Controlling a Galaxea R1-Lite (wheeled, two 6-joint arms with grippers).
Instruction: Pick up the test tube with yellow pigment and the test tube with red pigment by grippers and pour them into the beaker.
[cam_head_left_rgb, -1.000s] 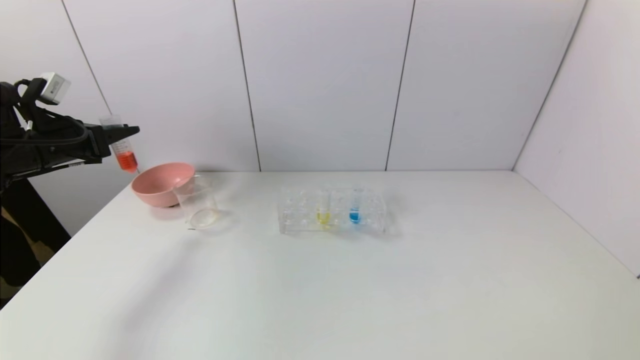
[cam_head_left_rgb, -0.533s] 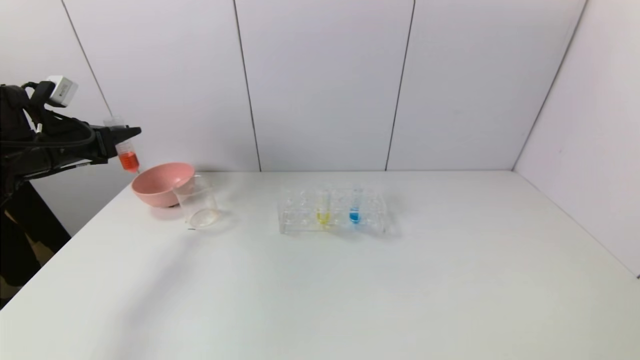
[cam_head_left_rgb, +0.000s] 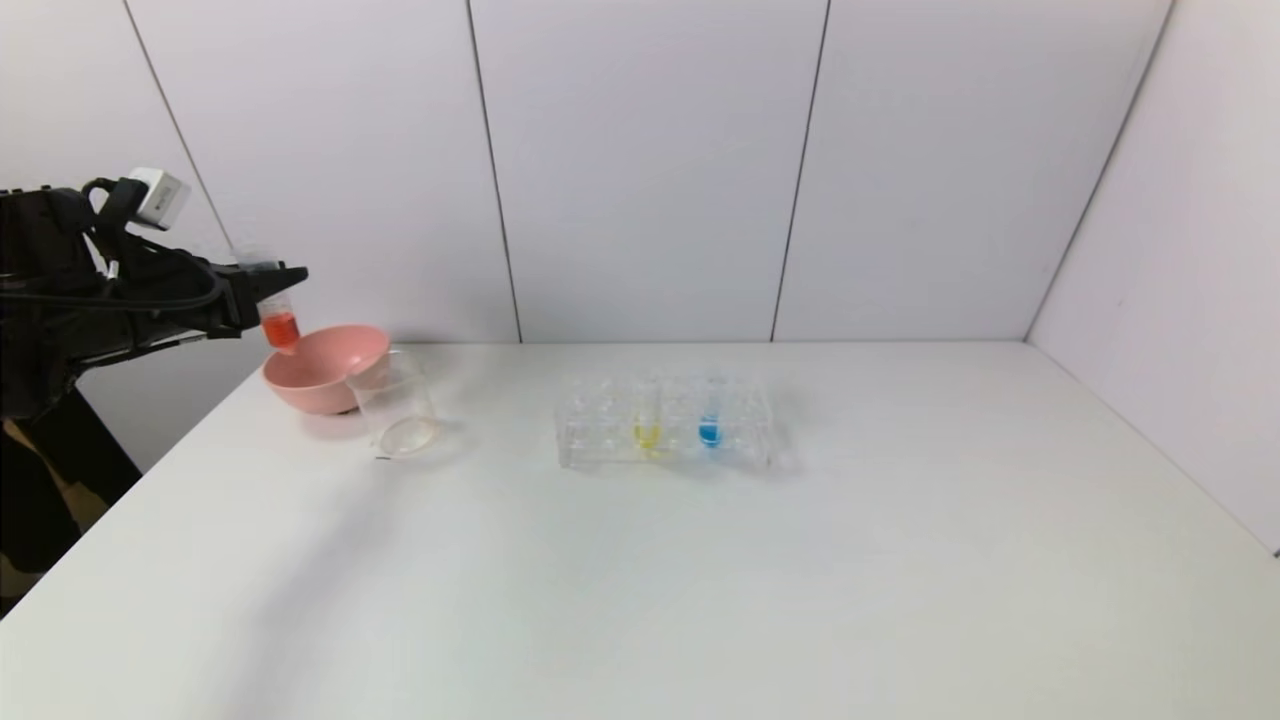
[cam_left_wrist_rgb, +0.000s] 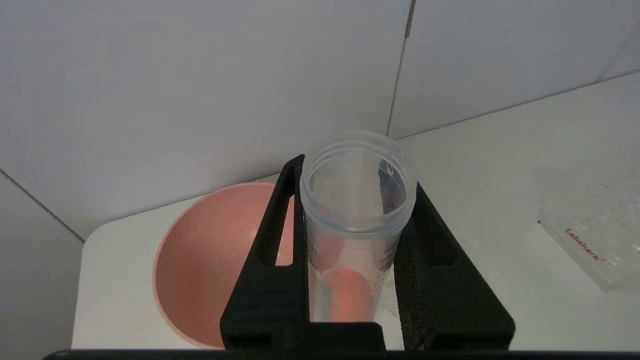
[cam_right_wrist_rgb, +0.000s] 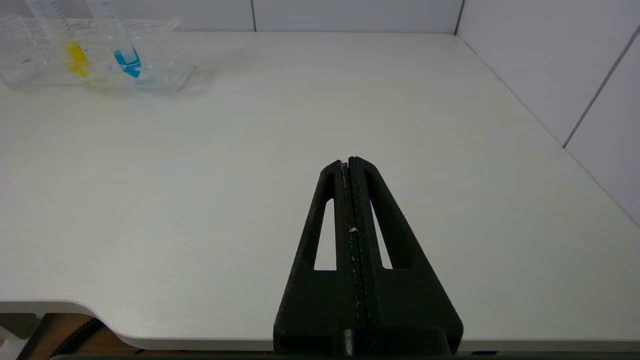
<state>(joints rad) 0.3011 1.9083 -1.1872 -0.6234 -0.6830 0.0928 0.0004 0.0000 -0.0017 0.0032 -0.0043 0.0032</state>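
Observation:
My left gripper (cam_head_left_rgb: 283, 282) is shut on the test tube with red pigment (cam_head_left_rgb: 279, 322), held upright above the far left edge of the pink bowl (cam_head_left_rgb: 318, 372). In the left wrist view the tube (cam_left_wrist_rgb: 356, 220) sits between my left gripper's (cam_left_wrist_rgb: 356, 175) fingers, open mouth toward the camera. The beaker (cam_head_left_rgb: 395, 405) stands just right of the bowl. The test tube with yellow pigment (cam_head_left_rgb: 647, 422) stands in the clear rack (cam_head_left_rgb: 600, 435), and shows in the right wrist view (cam_right_wrist_rgb: 75, 47). My right gripper (cam_right_wrist_rgb: 348, 162) is shut and empty over the table's near right part.
A blue-liquid tube (cam_head_left_rgb: 710, 420) stands in the rack next to the yellow one. White wall panels close the back and right sides. The table's left edge lies below my left arm.
My left gripper has moved right and slightly down with the red tube, staying near the pink bowl's left rim.

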